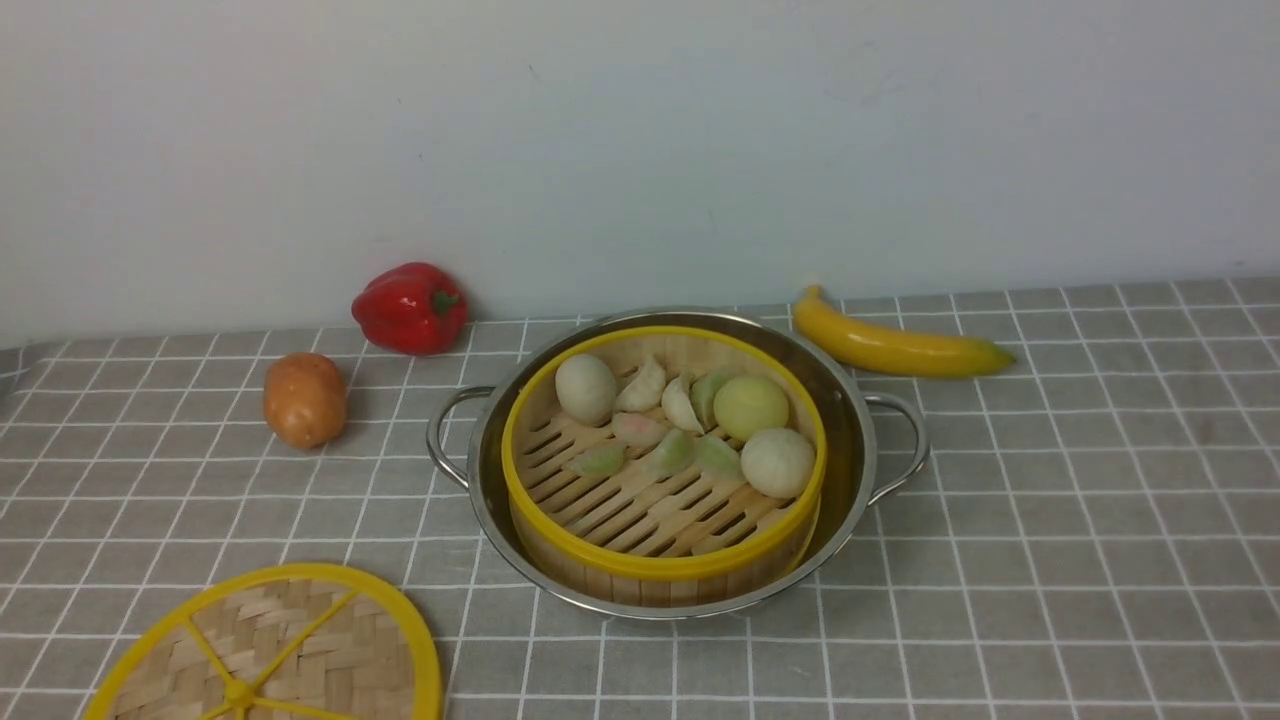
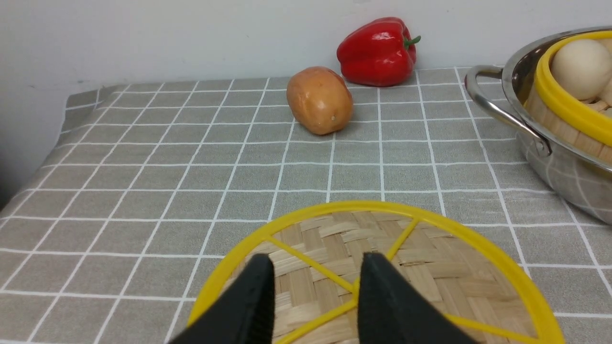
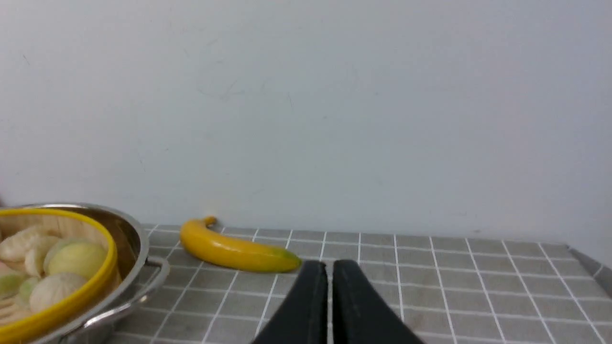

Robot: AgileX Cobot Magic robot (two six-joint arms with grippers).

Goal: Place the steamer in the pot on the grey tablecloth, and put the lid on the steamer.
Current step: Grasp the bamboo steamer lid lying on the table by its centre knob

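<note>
On the near left corner of the grey tablecloth [image 1: 1050, 550], the lid [image 1: 290, 650] lies flat with its yellow spokes and centre knob facing up, partly cut off by the front view's lower edge. It is round, so it has no long axis to report. In the left wrist view the left gripper [image 2: 316, 258] stands above and short of the lid [image 2: 430, 258], its fingers [image 2: 248, 306] apart and nothing between them. The point where the spokes meet shows just beside the inner edge of one finger. The fingers do not touch the weave.

The steamer [image 1: 660, 565] sits upright inside the pot [image 1: 850, 420] at the middle of the worktop. Its mouth is open upward, with dumplings and buns on the slatted floor. The pot's two loop handles point left and right across the front view. The lid is well apart from the pot, nearer the robot and to its left.

The right gripper [image 3: 330, 262] has its fingers drawn together with only a hairline seam between them, holding nothing. The pot lies off to its left.

A red pepper [image 1: 410, 307] and a potato [image 1: 304, 399] rest left of the pot. A banana [image 1: 895, 347] lies behind it to the right, its long axis running roughly left to right.
</note>
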